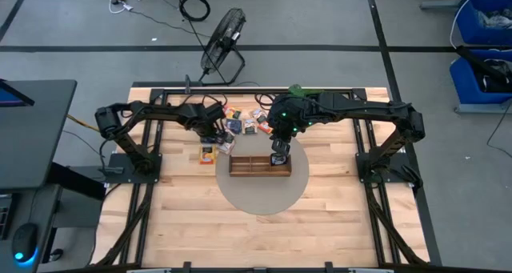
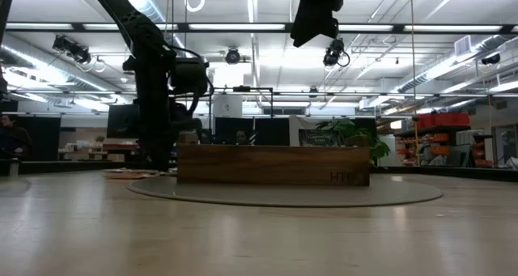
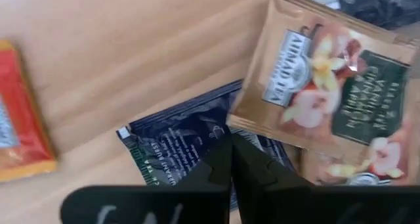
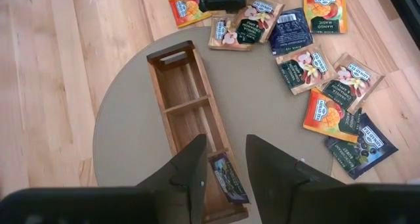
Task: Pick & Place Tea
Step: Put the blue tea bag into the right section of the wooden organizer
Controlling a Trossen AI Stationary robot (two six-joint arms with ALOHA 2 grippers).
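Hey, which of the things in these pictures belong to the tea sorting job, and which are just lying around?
Belonging to the job:
- small flat square tea-bag packets
- dark blue packet under the shut left gripper
- dark packet lying in the tray's end compartment
- right gripper above the tray
- long brown wooden three-compartment tray

Just around:
- round grey mat
- black floor fan

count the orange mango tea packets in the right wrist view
3: first orange packet beside the left claw; second orange packet next to a navy packet; third orange packet at the mat edge. More may be hidden.
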